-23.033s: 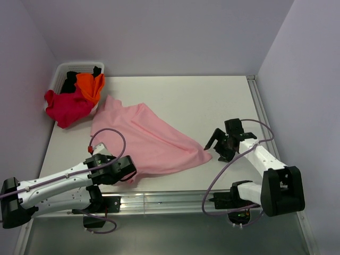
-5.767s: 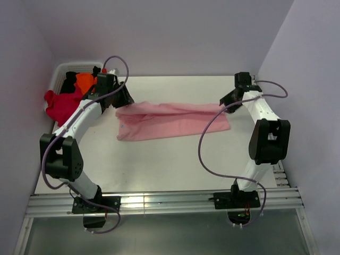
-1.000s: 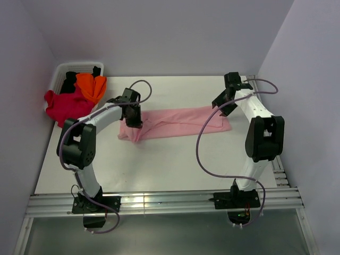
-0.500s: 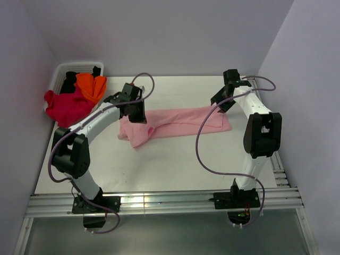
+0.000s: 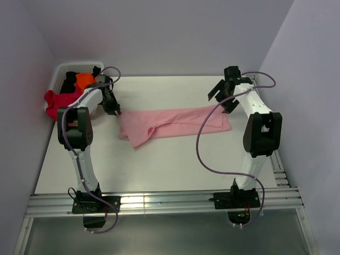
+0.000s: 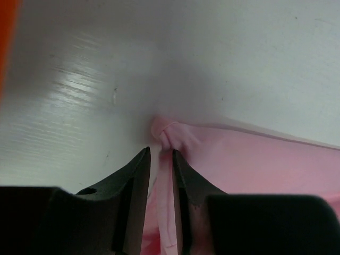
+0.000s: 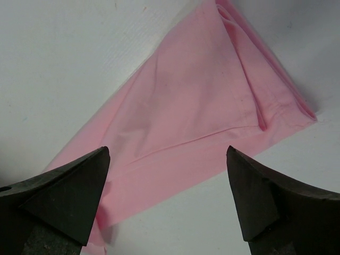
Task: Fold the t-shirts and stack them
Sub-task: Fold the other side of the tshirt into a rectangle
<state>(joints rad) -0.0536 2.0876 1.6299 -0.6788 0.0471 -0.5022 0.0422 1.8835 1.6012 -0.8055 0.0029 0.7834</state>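
On the white table [image 5: 159,175], toward its far side: a light pink t-shirt [image 5: 180,121], folded into a long, narrow band. Plain, soft, faintly creased. Runs left to right across the table, a little askew, with the left end slightly nearer than the right. Broader at the left end, with a loose flap doubled over and a low ridge of cloth at the overlap. Squarer at the right end, with a stitched hem line along one edge and a doubled fold at the corner, clear in the right wrist view.

At the far left corner of the band: the left gripper [image 5: 113,110], fingers [image 6: 137,183] drawn close together. Closing on a strip of pink cloth between them, with a small bunched knot of it just past the tips.

Above the far right end of the band: the right gripper [image 5: 221,99], spread wide and holding nothing. Does not touch the cloth. Between its fingers [image 7: 64,194] in the wrist view, only the pink cloth and a patch of table.

In the far left corner of the table: a white basket [image 5: 62,67] with a black t-shirt [image 5: 69,83] and an orange t-shirt [image 5: 82,79] inside, and a crimson t-shirt [image 5: 50,103] spilling over its near rim.
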